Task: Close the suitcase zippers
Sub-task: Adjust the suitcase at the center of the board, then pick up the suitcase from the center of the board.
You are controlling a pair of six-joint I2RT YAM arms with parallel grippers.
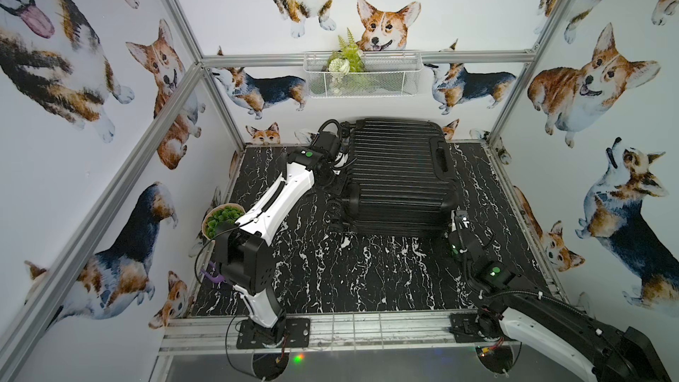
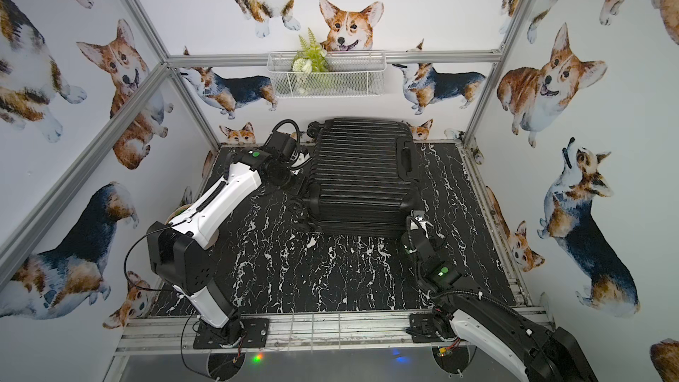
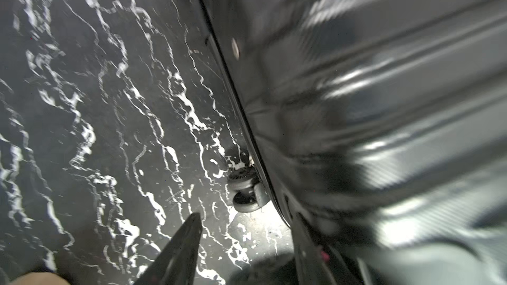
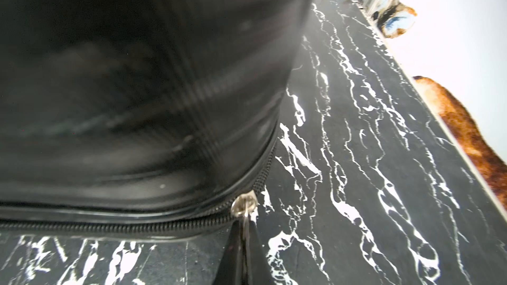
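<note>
The black ribbed suitcase (image 1: 397, 178) (image 2: 360, 178) lies flat and shut on the marble-patterned table (image 1: 367, 273). My left gripper (image 1: 340, 159) (image 3: 247, 242) is low at the suitcase's left side, near a wheel (image 3: 245, 193). Its jaws stand open with only table between them, and one finger (image 3: 186, 245) is clear of the shell (image 3: 356, 105). My right gripper (image 1: 459, 214) (image 4: 244, 228) is at the front right corner, shut on the silver zipper pull (image 4: 244, 206). The zipper track (image 4: 137, 226) runs closed along the front rim up to the pull.
A potted green plant (image 1: 222, 220) stands at the table's left edge beside the left arm. A white wire basket (image 1: 362, 73) with greenery hangs on the back wall. Metal frame posts and corgi-print walls close in three sides.
</note>
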